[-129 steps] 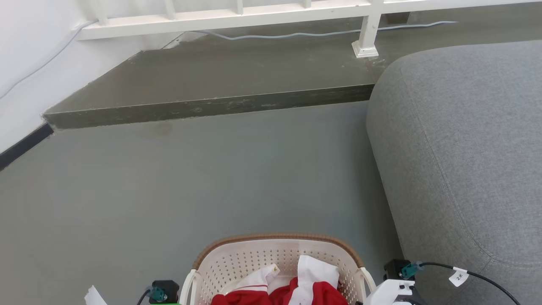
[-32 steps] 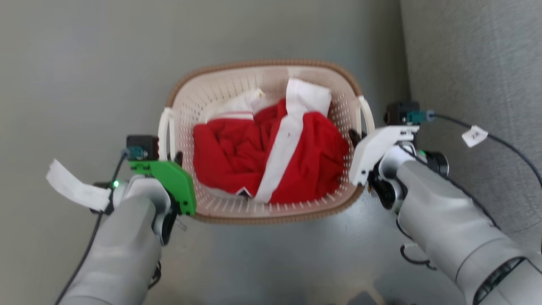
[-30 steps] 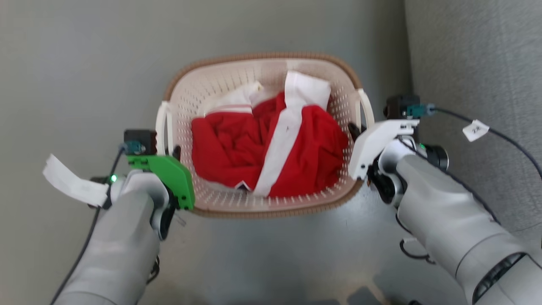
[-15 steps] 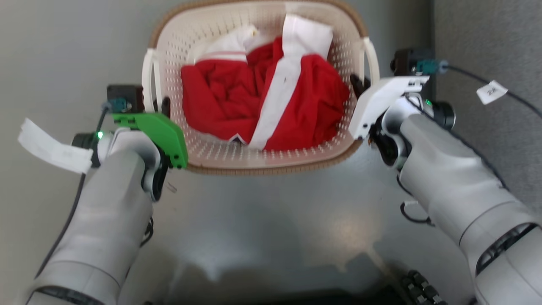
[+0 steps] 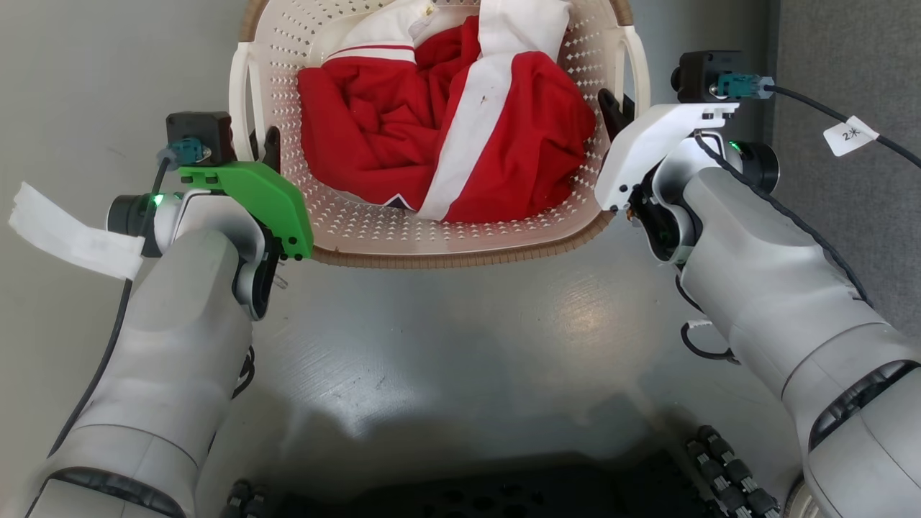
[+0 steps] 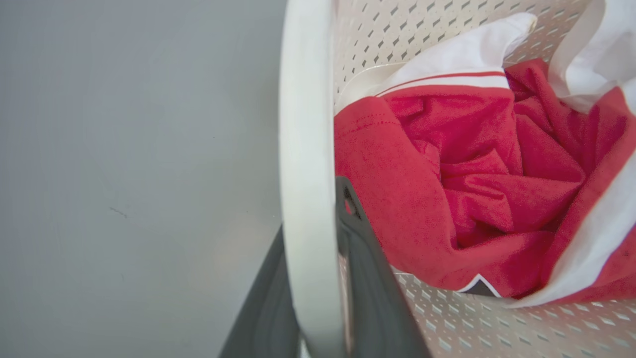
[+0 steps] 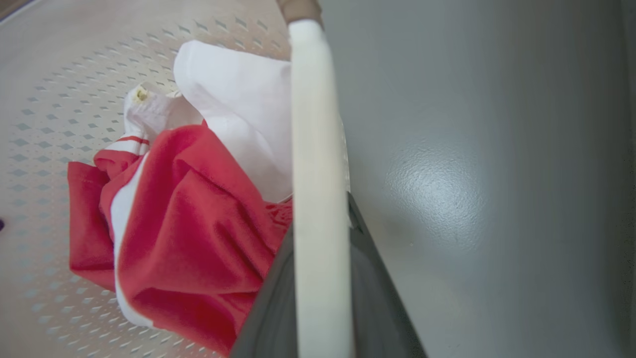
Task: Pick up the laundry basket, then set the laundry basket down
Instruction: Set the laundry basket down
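A small cream-white perforated plastic laundry basket with a brown woven-look rim hangs or rests over the grey floor — I cannot tell which. It holds a crumpled red-and-white garment. The left gripper has its dark fingers pinching one white loop handle — the right gripper pinches the opposite handle.

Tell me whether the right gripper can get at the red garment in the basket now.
Probably not: the right gripper is shut on the right handle of the laundry basket. The red garment lies uncovered close by, but reaching it means releasing the handle.
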